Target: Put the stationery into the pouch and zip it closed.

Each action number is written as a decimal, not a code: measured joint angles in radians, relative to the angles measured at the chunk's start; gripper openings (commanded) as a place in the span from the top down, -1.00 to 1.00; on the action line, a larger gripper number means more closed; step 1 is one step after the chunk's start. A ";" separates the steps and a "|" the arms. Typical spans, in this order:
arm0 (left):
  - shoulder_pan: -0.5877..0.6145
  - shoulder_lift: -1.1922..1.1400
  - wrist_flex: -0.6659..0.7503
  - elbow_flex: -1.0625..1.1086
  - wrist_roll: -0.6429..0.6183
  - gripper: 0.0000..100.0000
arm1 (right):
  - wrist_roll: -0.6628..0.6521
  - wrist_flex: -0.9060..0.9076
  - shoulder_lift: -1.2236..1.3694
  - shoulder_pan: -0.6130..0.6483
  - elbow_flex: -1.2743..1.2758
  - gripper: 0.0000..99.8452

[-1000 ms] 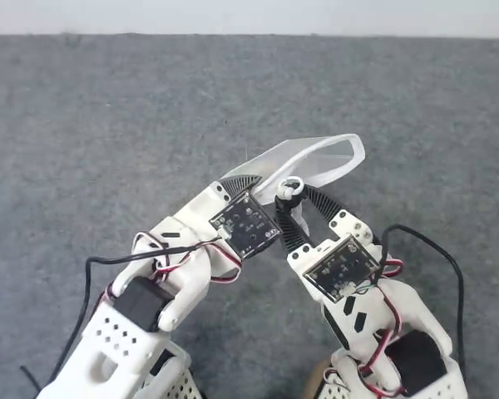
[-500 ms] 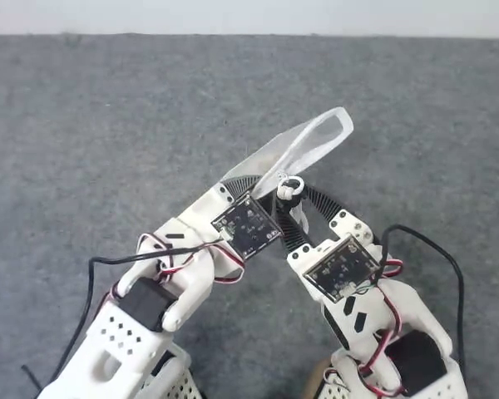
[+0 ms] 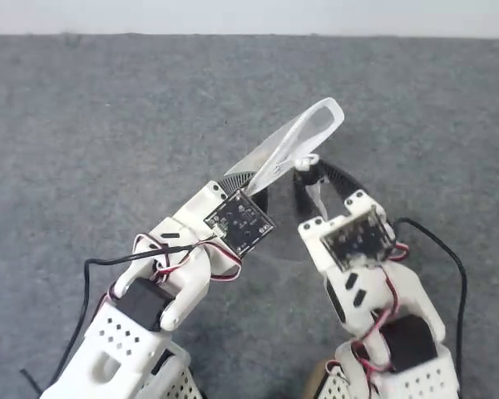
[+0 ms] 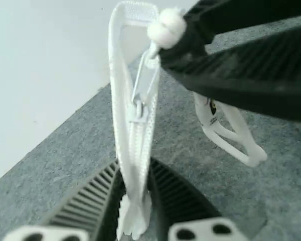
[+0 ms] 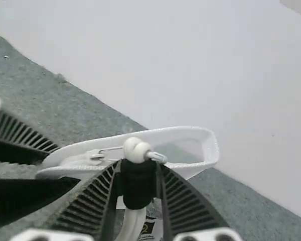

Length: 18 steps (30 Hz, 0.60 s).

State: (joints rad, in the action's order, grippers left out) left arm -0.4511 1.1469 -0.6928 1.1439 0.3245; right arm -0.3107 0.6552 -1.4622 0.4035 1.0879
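A translucent white pouch hangs in the air between both arms, turned edge-on with its zipper side toward them. My left gripper is shut on the pouch's near end; the left wrist view shows the ribbed fingers pinching the zipper tape. My right gripper is shut on the zipper pull, whose white bead sits just past the fingertips. The slider is partway along the pouch. What lies inside the pouch cannot be made out.
Grey carpet-like table surface lies all around, with a pale wall along the far edge. A black cable loops beside the right arm and another beside the left arm.
The right arm moved a little toward the pouch's far end with the pull. The pouch's far end swung toward the wall. The left arm shifted only slightly.
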 measured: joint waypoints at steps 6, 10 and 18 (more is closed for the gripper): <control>0.000 -0.003 0.011 0.002 0.000 0.98 | 0.052 -0.077 0.117 -0.043 0.000 0.99; 0.000 0.000 0.020 0.014 0.000 0.98 | 0.092 -0.100 0.133 -0.074 0.000 0.99; 0.000 0.000 0.021 0.015 0.000 0.98 | 0.120 -0.181 0.203 -0.114 0.000 0.99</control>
State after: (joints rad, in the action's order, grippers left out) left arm -0.4511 1.1469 -0.6713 1.1592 0.3245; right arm -0.1910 0.4741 -1.2597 0.2900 1.0879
